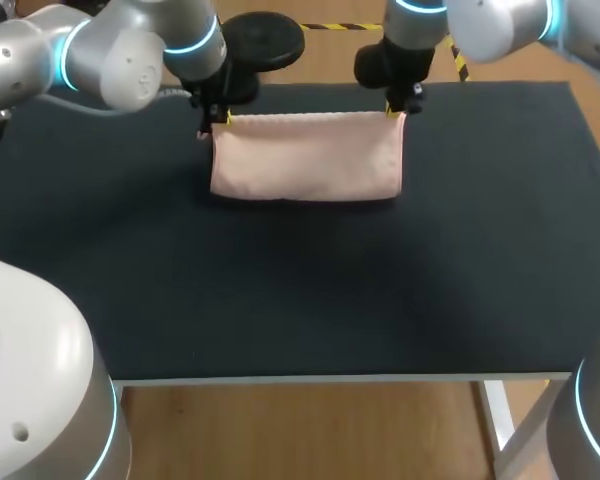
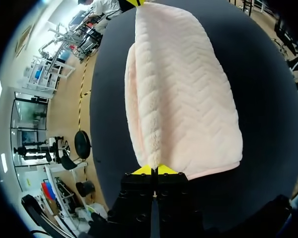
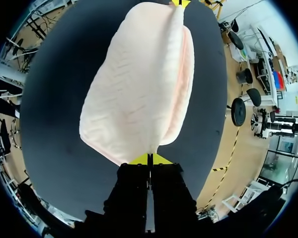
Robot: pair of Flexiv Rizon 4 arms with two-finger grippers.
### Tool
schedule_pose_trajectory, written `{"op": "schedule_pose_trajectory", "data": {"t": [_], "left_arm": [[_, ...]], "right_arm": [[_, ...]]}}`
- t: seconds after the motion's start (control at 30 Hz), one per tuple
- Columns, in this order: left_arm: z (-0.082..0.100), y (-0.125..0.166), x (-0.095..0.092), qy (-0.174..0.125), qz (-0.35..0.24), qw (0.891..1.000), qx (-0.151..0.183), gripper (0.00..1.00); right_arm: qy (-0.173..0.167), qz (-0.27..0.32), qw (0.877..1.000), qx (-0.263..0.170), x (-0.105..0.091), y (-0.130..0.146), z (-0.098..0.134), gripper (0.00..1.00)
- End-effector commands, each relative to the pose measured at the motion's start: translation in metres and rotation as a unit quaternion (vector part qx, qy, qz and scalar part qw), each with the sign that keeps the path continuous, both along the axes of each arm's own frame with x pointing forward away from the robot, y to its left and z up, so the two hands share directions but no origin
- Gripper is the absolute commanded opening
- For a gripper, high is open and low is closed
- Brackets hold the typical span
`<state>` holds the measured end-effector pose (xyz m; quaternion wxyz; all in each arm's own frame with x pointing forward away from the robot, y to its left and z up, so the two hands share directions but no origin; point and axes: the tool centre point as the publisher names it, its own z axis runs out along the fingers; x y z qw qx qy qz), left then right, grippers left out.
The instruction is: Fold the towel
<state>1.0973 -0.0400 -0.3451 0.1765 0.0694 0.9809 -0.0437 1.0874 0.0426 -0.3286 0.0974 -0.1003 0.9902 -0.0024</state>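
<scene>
Pinching a far corner each, left gripper (image 1: 220,120) and right gripper (image 1: 395,110) clamp the towel (image 1: 305,158) (soft, light, likely to sag between).

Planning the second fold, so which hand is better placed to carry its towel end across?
Right, narrowly. Both the left hand and right hand are shut on far corners of the towel; the right arm stands straighter over its corner.

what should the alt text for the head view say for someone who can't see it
A pale pink towel, doubled over, lies toward the far side of a black table. The left gripper pinches its far left corner and the right gripper its far right corner.
</scene>
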Motion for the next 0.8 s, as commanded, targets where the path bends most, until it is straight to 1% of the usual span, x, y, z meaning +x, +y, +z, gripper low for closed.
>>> {"op": "schedule_pose_trajectory", "data": {"t": [0.03,0.2,0.23,0.33,0.53,0.67,0.8], "left_arm": [[-0.01,-0.007,0.012,0.007,-0.005,1.0,0.016,0.0],[-0.02,-0.01,0.02,0.002,0.003,1.0,0.022,0.0],[-0.022,-0.01,0.021,-0.003,0.003,1.0,0.026,0.0],[-0.028,-0.012,0.027,-0.005,0.011,1.0,0.027,0.0],[-0.037,-0.014,0.035,0.003,0.019,0.999,0.026,0.0],[-0.04,-0.016,0.039,0.006,0.019,1.0,0.024,0.0],[-0.038,-0.015,0.042,0.002,0.022,1.0,0.021,0.0]], "right_arm": [[0.009,-0.003,1.0,-0.006,0.017,0.005,-0.013,0.0],[0.005,-0.018,1.0,-0.001,0.026,0.001,-0.024,0.0],[0.004,-0.02,1.0,-0.001,0.028,0.001,-0.026,0.0],[0.002,-0.024,1.0,0.0,0.032,0.001,-0.027,0.0],[0.0,-0.03,1.0,-0.002,0.042,0.001,-0.035,0.0],[0.001,-0.033,0.999,-0.003,0.045,0.002,-0.04,0.0],[0.002,-0.033,0.999,-0.001,0.049,0.005,-0.042,0.0]]}}
